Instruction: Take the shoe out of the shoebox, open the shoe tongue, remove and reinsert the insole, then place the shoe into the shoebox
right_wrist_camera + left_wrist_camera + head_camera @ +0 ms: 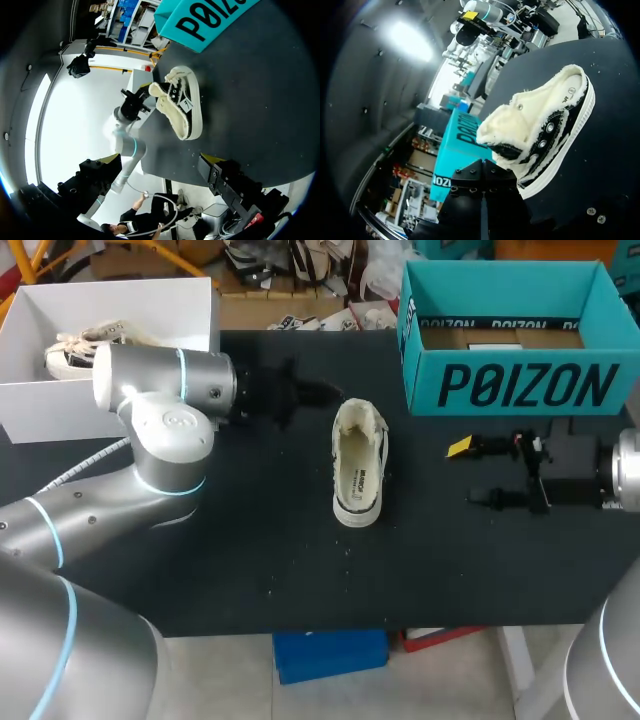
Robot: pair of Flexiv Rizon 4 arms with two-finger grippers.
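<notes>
Far L, a white box (30,400) is sitting on the black table (250,570) w/ 1 pale sneaker in it, which doesn't look like the job's item. Next along, the L arm is lying low over that corner. The L gripper (300,392) is hanging just beside the far end of the shoe (360,465). It's closed, but I can't tell whether it's touching the lining. Nothing is obviously in it.

Mid-table, the shoe is standing on its white rubber sole (572,135), out of the box, opening facing up and toe pointing to the far edge. It's 1 low canvas sneaker w/ fleecy lining and black sides w/ metal eyelets. The insole (358,475) is showing inside.

I'm judging it light, w/ a soft, floppy upper. The fleece is prob going to squash and slip under a pinch, so a grab on the collar alone risks folding it. The stiff bits are the sole rim and the heel, so I'm thinking 1 gripper pins it there while the other pinches the insole's back edge. The insole is prob thin and bendy, and may be snagging on re-entry.

Back R, the teal shoebox (520,385) is sitting open-topped, well apart from the shoe. Far R, the R gripper (468,473) is hovering high and aiming at the shoe w/ a gap between. Its fingers are spread wide and holding nothing.
</notes>
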